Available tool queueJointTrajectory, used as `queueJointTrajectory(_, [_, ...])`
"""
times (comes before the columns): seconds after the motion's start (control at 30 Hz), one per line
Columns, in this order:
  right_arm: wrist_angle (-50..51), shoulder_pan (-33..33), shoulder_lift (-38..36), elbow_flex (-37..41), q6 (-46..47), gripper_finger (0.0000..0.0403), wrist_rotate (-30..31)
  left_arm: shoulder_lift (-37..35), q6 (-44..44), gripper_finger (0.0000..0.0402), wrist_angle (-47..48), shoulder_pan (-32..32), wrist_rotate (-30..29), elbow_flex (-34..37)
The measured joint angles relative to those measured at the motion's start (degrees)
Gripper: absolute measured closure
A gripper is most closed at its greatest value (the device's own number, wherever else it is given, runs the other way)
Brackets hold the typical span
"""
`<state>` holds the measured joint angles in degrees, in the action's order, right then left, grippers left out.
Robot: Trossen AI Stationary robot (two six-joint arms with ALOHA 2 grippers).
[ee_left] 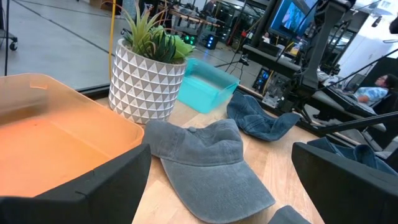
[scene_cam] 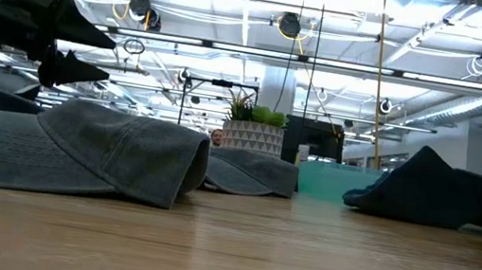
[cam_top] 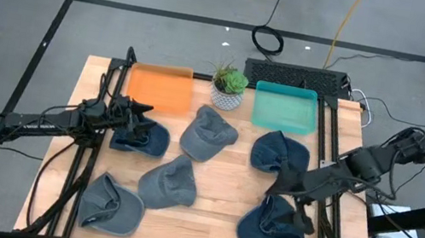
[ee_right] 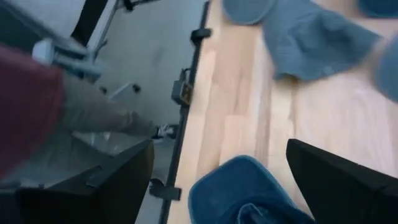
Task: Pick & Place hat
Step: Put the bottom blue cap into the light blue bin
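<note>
Table: I see a light wooden tabletop [cam_top: 216, 202] with six denim caps spread across it, three grey and three dark blue.
Left gripper: my left arm's gripper [cam_top: 146, 118] hangs above the dark blue cap [cam_top: 143, 138] just in front of the translucent orange plastic bin [cam_top: 160, 88]; its two dark fingers [ee_left: 106, 186] stand spread apart with nothing between them.
Right gripper: my right arm's gripper [cam_top: 277, 184] hovers between the dark blue cap near the teal bin [cam_top: 278, 153] and the crumpled dark blue cap at the front right [cam_top: 268, 228]; its fingers [ee_right: 336, 180] are parted and empty.
Grey caps: one grey denim cap [cam_top: 207, 133] lies in front of the plant, a second [cam_top: 169, 183] sits mid-table, and a third [cam_top: 110, 206] rests at the front left corner.
Bins: the teal plastic bin [cam_top: 284, 109] and the orange one flank the plant at the far edge; both hold no cap.
Plant: a green succulent in a white patterned pot [cam_top: 228, 88] stands upright between the bins.
Beyond the table: in the right wrist view, a person's red sleeve [ee_right: 28, 99] shows past the table edge.
</note>
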<state>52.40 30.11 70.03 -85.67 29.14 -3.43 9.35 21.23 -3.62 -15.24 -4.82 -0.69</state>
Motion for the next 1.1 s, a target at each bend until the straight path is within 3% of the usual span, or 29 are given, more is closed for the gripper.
queueJointTrajectory(0.2, [-1.84,-3.09,3.82,0.02,-7.00,0.0051,-7.33,0.00,0.00,0.0002,0.00,0.00,0.00,0.00])
queueJointTrajectory(0.7, [3.29,-9.98,10.70,0.41,-22.08,0.0051,-10.06,0.01,0.00,0.0002,-0.01,0.00,0.00,0.00])
queueJointTrajectory(1.1, [-2.97,-10.13,12.32,13.63,-29.92,0.0051,-9.96,0.00,0.00,0.0002,0.00,0.02,0.00,0.00])
